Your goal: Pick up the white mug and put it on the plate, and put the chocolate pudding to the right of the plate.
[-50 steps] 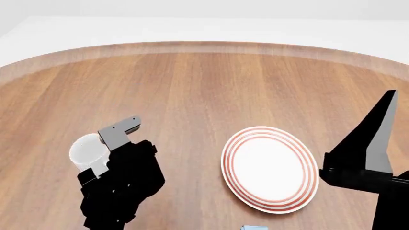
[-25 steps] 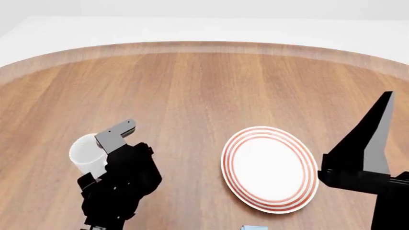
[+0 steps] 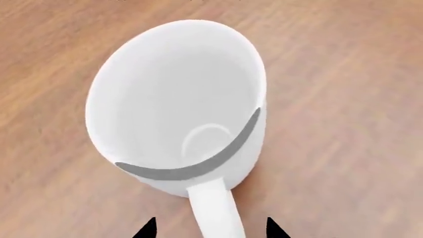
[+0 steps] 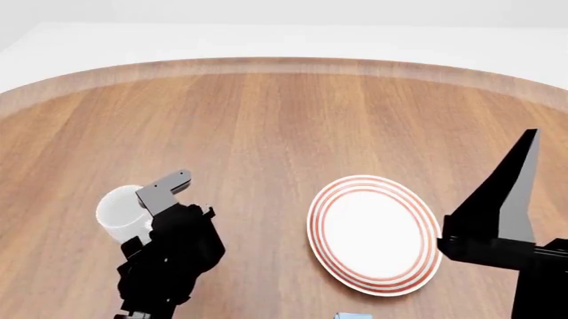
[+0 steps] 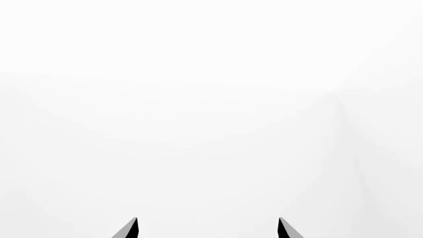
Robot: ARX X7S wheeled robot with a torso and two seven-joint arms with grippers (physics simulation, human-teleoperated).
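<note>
Near the worktop's left edge, the left gripper (image 3: 208,230) has descended, jaws open astride the white mug's (image 3: 175,106) handle; grasp imminent. The right gripper (image 5: 207,229) hangs open, empty.

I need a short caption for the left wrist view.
Open left gripper straddling the handle of the upright white mug on the wooden table.

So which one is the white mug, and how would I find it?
Start at the big round wooden table and find the plate with red rings. Look across to the left, by the black left gripper. The white mug stands upright there: plain white, deep and hollow, with a loop handle, unlike the flat ringed plate.
</note>
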